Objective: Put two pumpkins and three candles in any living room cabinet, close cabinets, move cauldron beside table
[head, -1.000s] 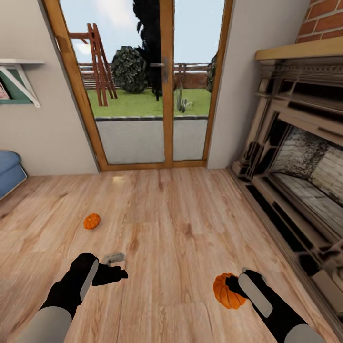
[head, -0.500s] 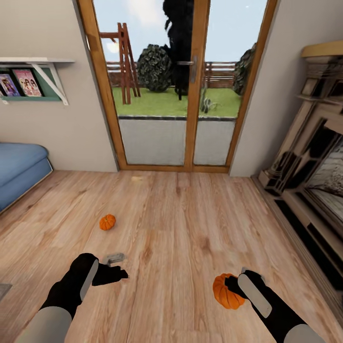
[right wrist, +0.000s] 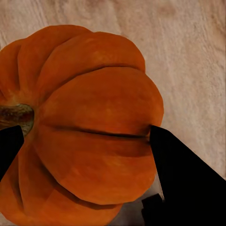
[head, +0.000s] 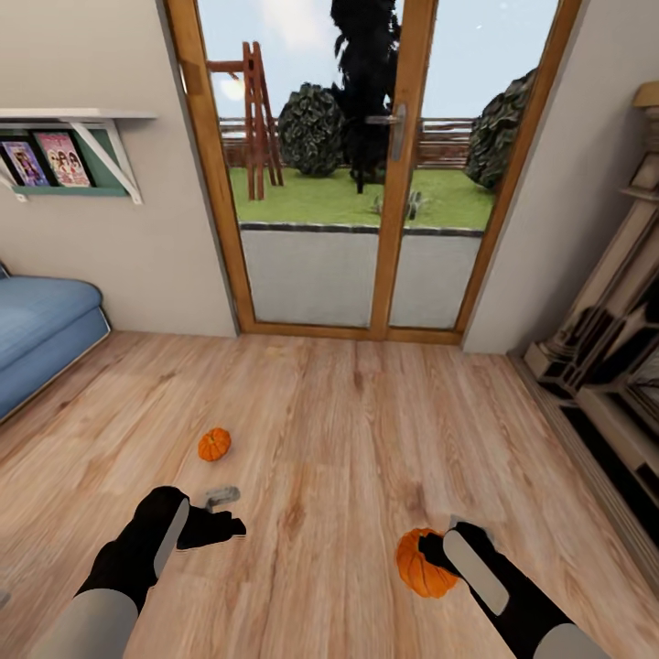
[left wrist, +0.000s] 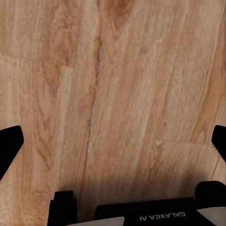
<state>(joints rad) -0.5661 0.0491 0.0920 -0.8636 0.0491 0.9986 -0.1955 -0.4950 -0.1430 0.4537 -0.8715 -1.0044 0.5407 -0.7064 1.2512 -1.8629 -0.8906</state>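
here, nearest the robot, the right gripper (head: 437,556) is clamped on a pumpkin (head: 418,564), its fingers (right wrist: 181,174) pressing the ribbed sides above the wood floor (head: 348,430). the left gripper (head: 222,513) hangs spread apart with nothing in it. farther out a second pumpkin (head: 214,444) sits on the floor, before the glass door (head: 366,174).

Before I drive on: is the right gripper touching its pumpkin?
Touching. In the right wrist view both fingers press the pumpkin between them.
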